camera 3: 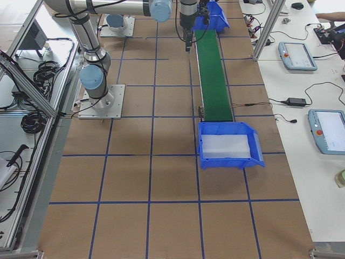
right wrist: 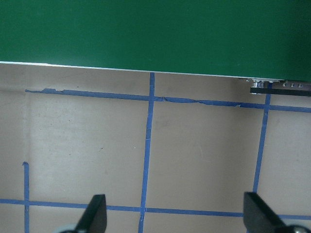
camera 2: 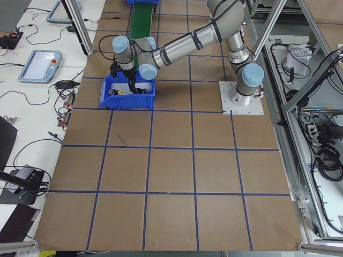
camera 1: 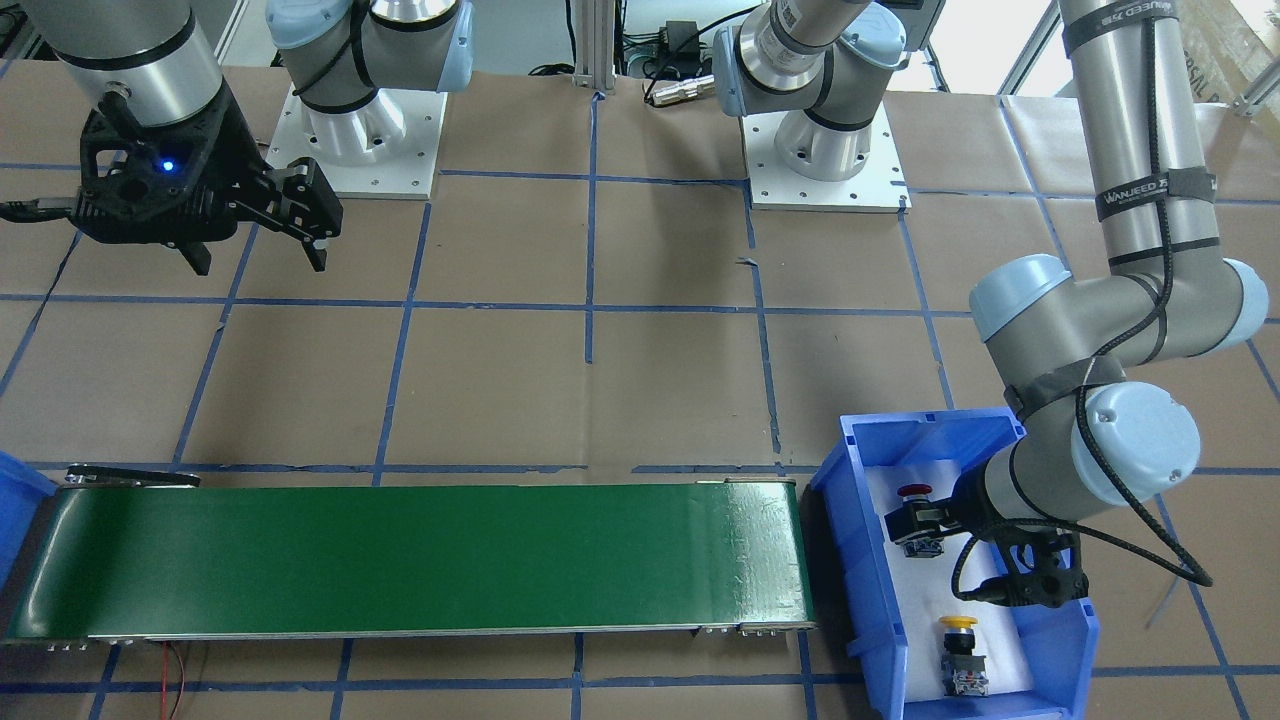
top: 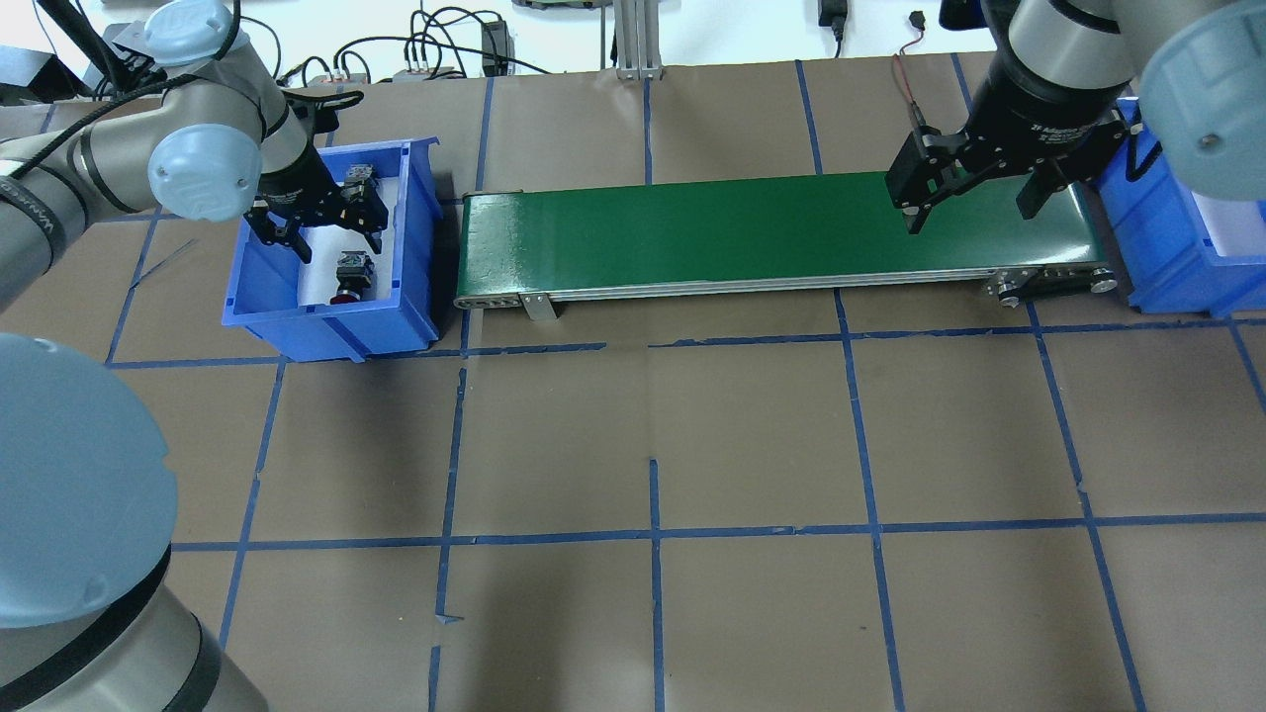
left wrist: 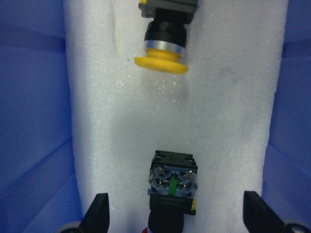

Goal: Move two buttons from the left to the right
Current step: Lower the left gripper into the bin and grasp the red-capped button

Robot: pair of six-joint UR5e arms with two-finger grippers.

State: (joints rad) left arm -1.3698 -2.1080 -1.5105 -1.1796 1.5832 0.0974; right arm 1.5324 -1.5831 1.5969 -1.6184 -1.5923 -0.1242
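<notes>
Well, from across the bench [camera 1: 640, 400], the left pincer [camera 1: 915, 525] sits low inside the blue bin [camera 1: 850, 560] at the lower right of the frame. It is spread wide about the red button [camera 1: 914, 491]. The yellow button [camera 1: 958, 624] lies on the same white foam [camera 1: 925, 600], nearer the bottom edge. The right pincer [camera 1: 257, 258] hangs at the upper left (spread wide too), well apart from the green belt [camera 1: 420, 555].

Overhead, the right pincer hovers above the belt's right end, and the left one is in the bin at the left.

At the left wrist, the red button lies on its side at the bottom centre, between the two fingertips [left wrist: 98, 213], touching neither. The yellow cap shows at the top.

At the right wrist, the fingertips stand far apart over taped brown paper, with the belt's edge across the top.
</notes>
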